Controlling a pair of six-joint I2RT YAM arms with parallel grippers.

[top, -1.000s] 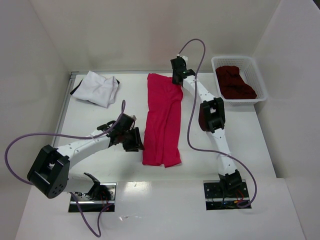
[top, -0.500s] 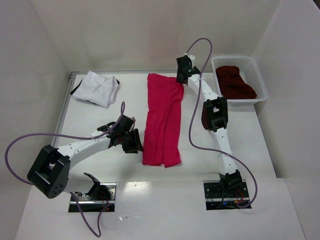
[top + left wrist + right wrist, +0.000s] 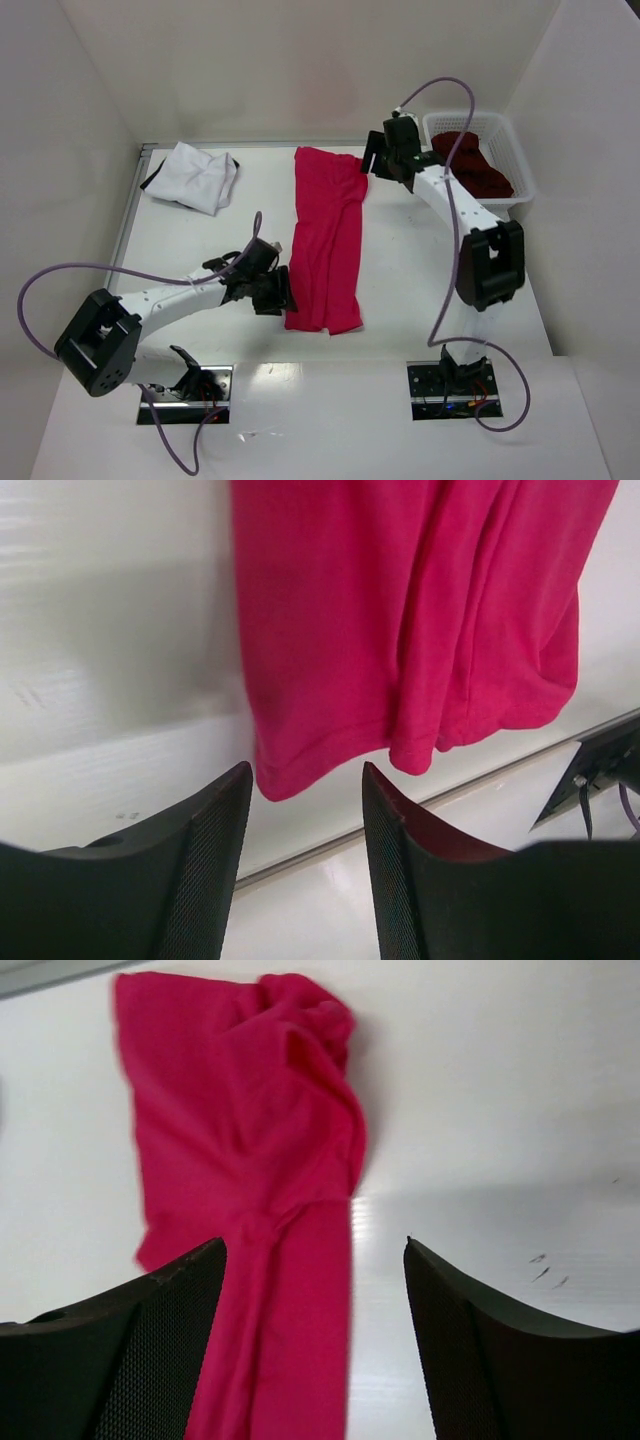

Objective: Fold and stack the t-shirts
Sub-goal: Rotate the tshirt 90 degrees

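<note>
One: Two arms, one second apart. What has moved?

Two: The right arm has swung its elbow out toward 3 o'clock. One second back, the right end effector (image 3: 372, 160) sat on the far right corner of the crimson t-shirt (image 3: 325, 245). It now hangs just off that corner, at the shirt's 3 o'clock side. Its fingers, nearly closed then, stand wide apart with nothing between them.

One: And the left?

Two: The left end effector (image 3: 278, 292) has slid a little toward 6 o'clock. It sits just beside the shirt's near left edge, at its 9 o'clock. Its fingers have parted a little further and hold nothing. In the left wrist view the hem's corner lies just beyond the fingertips.

One: Where do the shirts lie?

Two: The crimson t-shirt is a long strip down the middle of the desk (image 3: 200, 250), running from 12 to 6 o'clock, unchanged. Its far end is bunched, as the right wrist view shows. The white t-shirt (image 3: 192, 175) is folded at 10 o'clock. The maroon t-shirt (image 3: 470, 165) is heaped in the basket (image 3: 522, 175) at 2 o'clock. Neither has shifted.
</note>
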